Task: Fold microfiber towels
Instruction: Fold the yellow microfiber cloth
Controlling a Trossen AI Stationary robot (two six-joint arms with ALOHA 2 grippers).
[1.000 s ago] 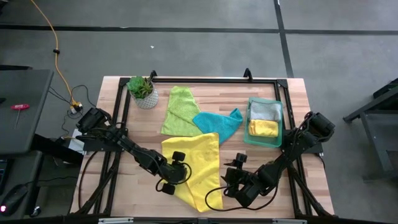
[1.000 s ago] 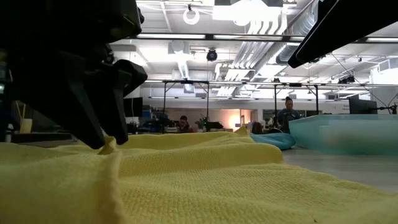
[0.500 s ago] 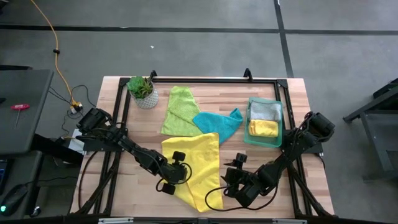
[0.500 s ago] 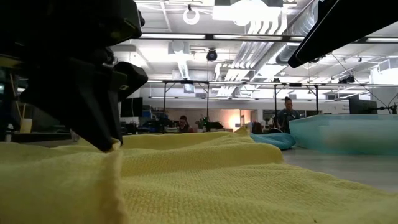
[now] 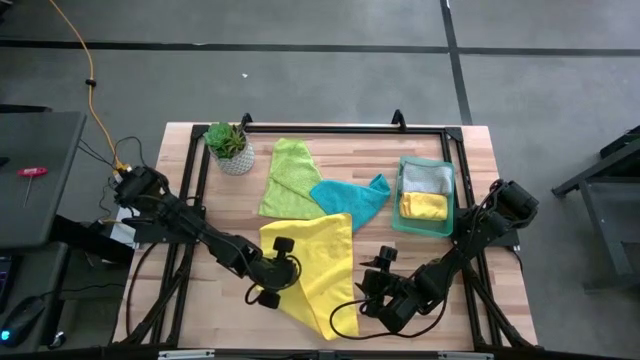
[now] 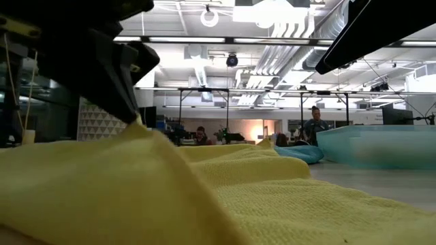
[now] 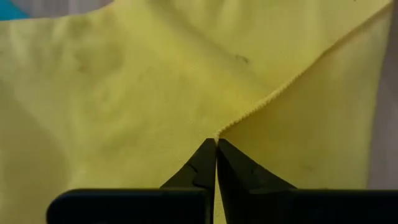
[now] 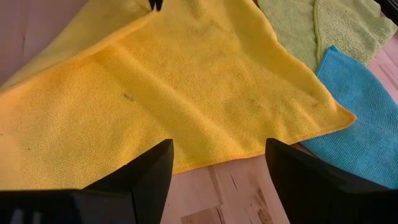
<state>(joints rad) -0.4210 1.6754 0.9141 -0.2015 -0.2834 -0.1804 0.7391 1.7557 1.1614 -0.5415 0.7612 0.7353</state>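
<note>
A yellow microfiber towel (image 5: 320,262) lies spread on the near middle of the table. My left gripper (image 5: 281,274) is shut on its left edge, which stands up in a peak (image 6: 139,126). My right gripper (image 5: 378,290) hangs open just off the towel's near right side, and its fingers (image 8: 149,177) hold nothing. A lime green towel (image 5: 290,178) and a teal blue towel (image 5: 352,196) lie flat farther back. The teal towel's corner lies next to the yellow towel's far corner. My left gripper pinches the yellow towel's hemmed left edge (image 7: 227,129) between its two fingertips. The fingers slant down from the table's left side. One layer or several, I cannot tell. That edge is raised off the table, and the rest of the towel (image 7: 143,81) slopes down onto the tabletop.
A translucent green tray (image 5: 447,200) at the right holds a folded grey towel (image 5: 424,176) and a folded yellow one (image 5: 424,206). A potted plant (image 5: 228,146) stands at the far left. A black frame (image 5: 330,128) runs along the table's far edge. Bare wood shows between the towels and the tray.
My left gripper has shut on the yellow towel's left edge and risen. It has drawn that edge up from the table into a peak, while the towel's right part has stayed flat. My right gripper has kept still.
</note>
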